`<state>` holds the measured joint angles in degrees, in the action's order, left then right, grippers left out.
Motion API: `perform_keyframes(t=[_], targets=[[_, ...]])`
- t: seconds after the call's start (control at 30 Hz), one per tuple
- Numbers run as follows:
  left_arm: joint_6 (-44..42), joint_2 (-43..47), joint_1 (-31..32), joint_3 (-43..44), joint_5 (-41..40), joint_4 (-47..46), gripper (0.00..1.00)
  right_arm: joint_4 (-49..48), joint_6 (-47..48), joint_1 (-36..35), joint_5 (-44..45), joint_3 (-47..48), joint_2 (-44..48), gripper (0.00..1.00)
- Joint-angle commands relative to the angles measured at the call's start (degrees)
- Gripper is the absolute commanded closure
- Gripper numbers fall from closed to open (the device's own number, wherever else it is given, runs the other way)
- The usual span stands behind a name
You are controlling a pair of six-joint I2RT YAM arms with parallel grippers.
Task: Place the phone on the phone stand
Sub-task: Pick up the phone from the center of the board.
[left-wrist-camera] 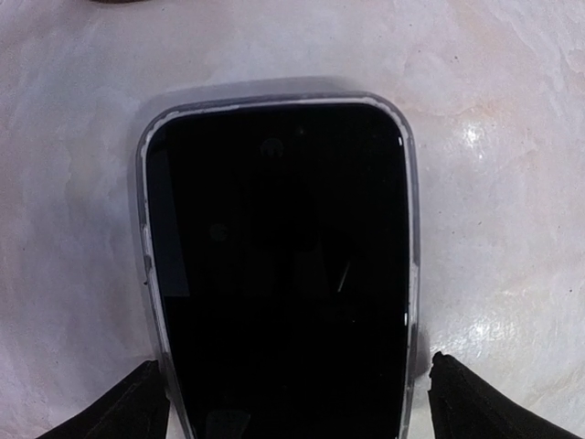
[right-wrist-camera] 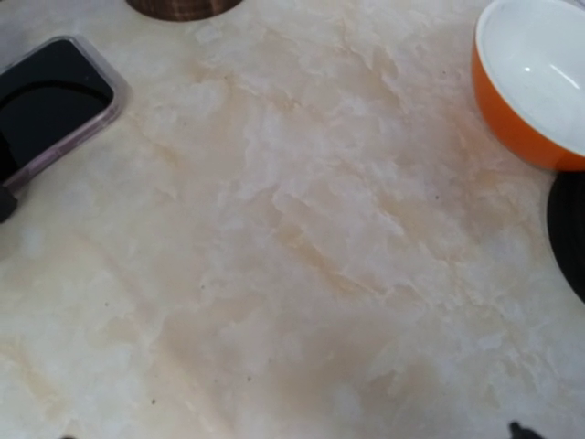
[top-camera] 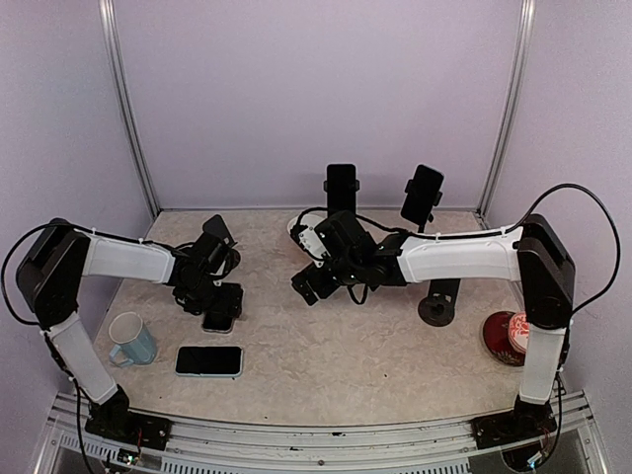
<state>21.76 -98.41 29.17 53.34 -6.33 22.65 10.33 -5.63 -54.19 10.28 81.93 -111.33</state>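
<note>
Here, left gripper (left-wrist-camera: 292,402) spread astride phone (left-wrist-camera: 279,274), near end cropped; right gripper (top-camera: 308,284) agape, tips barely showing.

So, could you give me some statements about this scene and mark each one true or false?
1. A phone lies flat on the table between the fingers of the left gripper. True.
2. The blue mug stands at the table's right side. False: it stands at the left.
3. Two upright phones are at the back. True.
4. The right gripper holds the orange bowl. False: it holds nothing; the bowl sits on the table.
</note>
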Motion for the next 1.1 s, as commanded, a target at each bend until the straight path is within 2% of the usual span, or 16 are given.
perform_keyframes(t=[0.0, 0.23, 0.33, 0.5, 0.7, 0.83, 1.07], targets=[[-2.4, -2.6, -0.4, 0.7, 1.2, 3.1, 0.07, -1.2, -0.5, 0.4, -0.3, 1.6, -0.6, 0.0], [-2.8, -5.1, -0.4, 0.8, 0.0, 4.6, 0.16, -1.6, -1.2, 0.4, -0.7, 0.7, 0.0, 0.0], [-2.6, -5.4, -0.4, 0.6, 0.2, 4.2, 0.23, -1.8, -1.2, 0.4, -0.9, 0.0, 0.5, 0.0], [-2.3, -5.6, -0.2, 0.4, 2.1, 3.0, 0.42, -1.3, -1.7, 0.4, -1.6, -0.2, 1.2, 0.0], [-2.0, -1.4, 0.5, 0.4, 1.9, 0.9, 0.45, -0.8, -5.2, 1.7, -6.0, 0.3, 2.3, 0.0], [-1.8, 4.3, 1.8, 0.4, 1.4, -1.6, 0.44, -1.7, -9.9, 3.5, -13.2, 1.3, 2.9, 0.0], [-1.3, 12.9, 4.9, -0.6, 1.1, -5.9, 0.44, -12.8, -19.8, 5.4, -30.0, -0.7, 3.3, 0.0]])
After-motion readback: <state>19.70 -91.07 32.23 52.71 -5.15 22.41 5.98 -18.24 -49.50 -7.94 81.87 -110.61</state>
